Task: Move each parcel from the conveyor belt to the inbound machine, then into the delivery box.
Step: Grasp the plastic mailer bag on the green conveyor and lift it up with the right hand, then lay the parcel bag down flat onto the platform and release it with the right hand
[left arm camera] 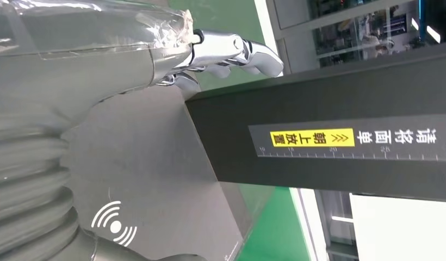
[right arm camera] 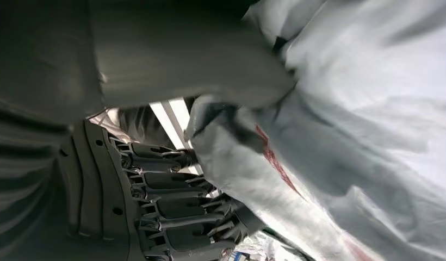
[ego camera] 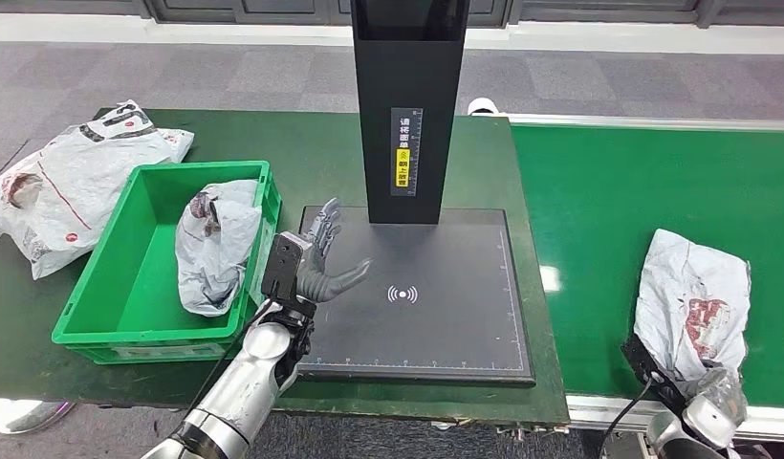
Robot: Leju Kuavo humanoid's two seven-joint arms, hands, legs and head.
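A white-grey parcel [ego camera: 692, 304] with red print lies on the green conveyor belt [ego camera: 598, 210] at the right. My right hand [ego camera: 706, 413] grips the parcel's near end; in the right wrist view its thumb [right arm camera: 183, 70] lies over the parcel [right arm camera: 346, 136] and the dark fingers [right arm camera: 177, 212] curl beneath it. My left hand [ego camera: 316, 258] hovers open, fingers spread, over the left part of the inbound machine's black platform [ego camera: 446, 316], holding nothing. In the left wrist view that hand [left arm camera: 101, 60] faces the machine's black column [left arm camera: 329, 136]. A second parcel [ego camera: 211, 244] lies in the green delivery box [ego camera: 111, 316].
The machine's black column [ego camera: 407, 105] rises from the back of the platform. A third white parcel [ego camera: 73, 186] lies on the green table to the left of the box. The belt's metal edge [ego camera: 637, 413] runs along the front right.
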